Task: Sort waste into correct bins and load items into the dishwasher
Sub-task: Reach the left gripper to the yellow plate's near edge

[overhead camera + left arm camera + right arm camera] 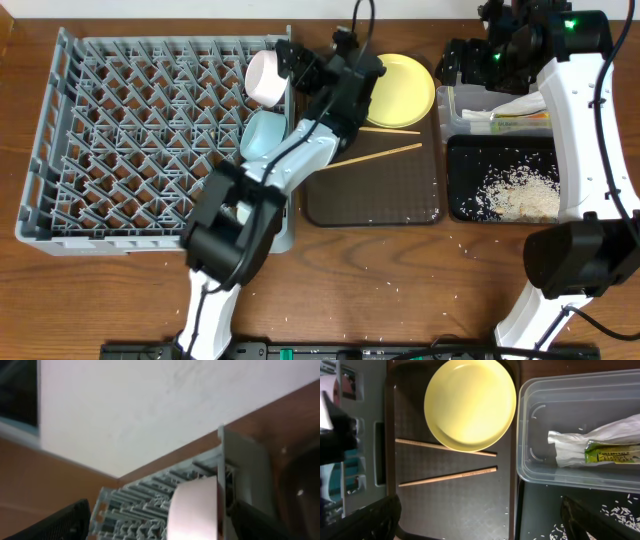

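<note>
The left gripper hangs at the right edge of the large grey plastic dish rack, jaws spread wide about the small white cup. Whether a finger touches the cup, the blurred wrist view does not settle. A light blue bowl sits in the rack just beside it. The right gripper gapes empty over the brown serving tray, which bears the round yellow plate and two thin wooden chopsticks. The crinkled snack wrapper lies in the clear plastic tub.
</note>
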Available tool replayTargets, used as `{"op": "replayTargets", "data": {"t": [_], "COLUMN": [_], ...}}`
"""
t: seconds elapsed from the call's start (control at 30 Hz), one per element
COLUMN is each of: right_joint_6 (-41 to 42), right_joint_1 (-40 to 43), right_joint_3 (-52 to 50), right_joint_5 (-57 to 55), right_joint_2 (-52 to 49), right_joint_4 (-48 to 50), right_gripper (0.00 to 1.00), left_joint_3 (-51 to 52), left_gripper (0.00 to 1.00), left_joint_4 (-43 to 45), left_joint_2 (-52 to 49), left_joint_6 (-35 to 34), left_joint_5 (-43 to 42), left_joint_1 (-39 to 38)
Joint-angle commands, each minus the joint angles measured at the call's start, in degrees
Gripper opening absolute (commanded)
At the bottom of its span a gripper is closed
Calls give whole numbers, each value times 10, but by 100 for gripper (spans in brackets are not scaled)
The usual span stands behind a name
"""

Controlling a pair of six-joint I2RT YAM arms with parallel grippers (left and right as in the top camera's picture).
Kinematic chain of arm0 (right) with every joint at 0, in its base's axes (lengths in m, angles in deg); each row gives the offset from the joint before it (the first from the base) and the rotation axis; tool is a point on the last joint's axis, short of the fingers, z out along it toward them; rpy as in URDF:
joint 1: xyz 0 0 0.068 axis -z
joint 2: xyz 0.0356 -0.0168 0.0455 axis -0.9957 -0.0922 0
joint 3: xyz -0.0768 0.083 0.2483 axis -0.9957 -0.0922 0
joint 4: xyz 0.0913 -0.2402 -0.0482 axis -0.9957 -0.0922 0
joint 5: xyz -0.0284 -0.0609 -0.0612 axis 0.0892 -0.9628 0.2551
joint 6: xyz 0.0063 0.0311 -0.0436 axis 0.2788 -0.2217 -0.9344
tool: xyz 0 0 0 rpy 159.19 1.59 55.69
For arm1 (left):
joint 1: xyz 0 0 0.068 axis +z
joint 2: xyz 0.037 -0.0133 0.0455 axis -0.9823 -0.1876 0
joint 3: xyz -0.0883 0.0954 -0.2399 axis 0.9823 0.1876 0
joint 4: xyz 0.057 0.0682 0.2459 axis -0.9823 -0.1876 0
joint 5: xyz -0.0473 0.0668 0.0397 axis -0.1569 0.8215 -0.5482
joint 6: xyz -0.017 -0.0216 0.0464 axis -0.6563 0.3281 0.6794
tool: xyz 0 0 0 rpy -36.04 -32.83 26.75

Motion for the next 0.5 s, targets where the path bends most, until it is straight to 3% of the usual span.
{"op": "replayTargets", "data": {"t": [0.0, 0.13, 0.2, 0.27, 0.47], "right_joint_6": [-8, -8, -8, -8, -8], "right_joint_1": [-3, -3, -3, -3, -3], "right_joint_3": [3, 3, 3, 3, 3], "right_joint_5": [1, 1, 1, 1, 1], "right_joint_2": [2, 2, 2, 2, 2], "right_joint_4": [0, 0, 0, 0, 0], "right_gripper": [99, 99, 99, 99, 99], "left_joint_3": [-7, -7, -7, -7, -26], "left_gripper": [91, 85, 76, 75, 69], "left_joint_4": [-66, -196, -223, -230, -244], "left_joint_2": [93, 158, 165, 155, 87], "left_joint_6": [-130, -328, -432, -526, -627], "left_joint_5": [-126, -377, -508, -596, -624], "left_joint_1": [7, 33, 54, 68, 62]}}
